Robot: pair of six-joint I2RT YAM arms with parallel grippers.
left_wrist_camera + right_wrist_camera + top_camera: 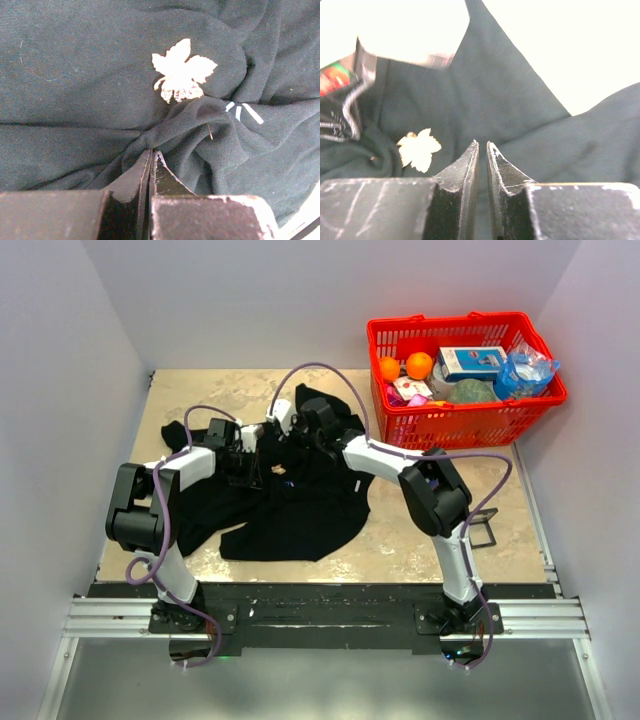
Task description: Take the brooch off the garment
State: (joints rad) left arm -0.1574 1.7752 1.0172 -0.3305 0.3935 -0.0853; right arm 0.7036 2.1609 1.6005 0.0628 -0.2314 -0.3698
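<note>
My left gripper is pressed together on a fold of the shirt; creases run into the tips from both sides. The brooch is a pale leaf pinned flat to the cloth at 1 o'clock from those tips, near but apart. It is so washed out by glare that its surface is hard to read. A thin pin shows on a ridge just below it, and three short white marks lie at its 4 o'clock; I cannot tell what they are.

My right gripper is all but pressed together, with only a slit between the fingers. I cannot tell whether cloth is caught there. In that view the brooch sits at 9 o'clock, and the background is blown out white.

From above, the shirt is crumpled mid-table and my wrists cover both sets of fingertips. A red basket stands at 2 o'clock.
</note>
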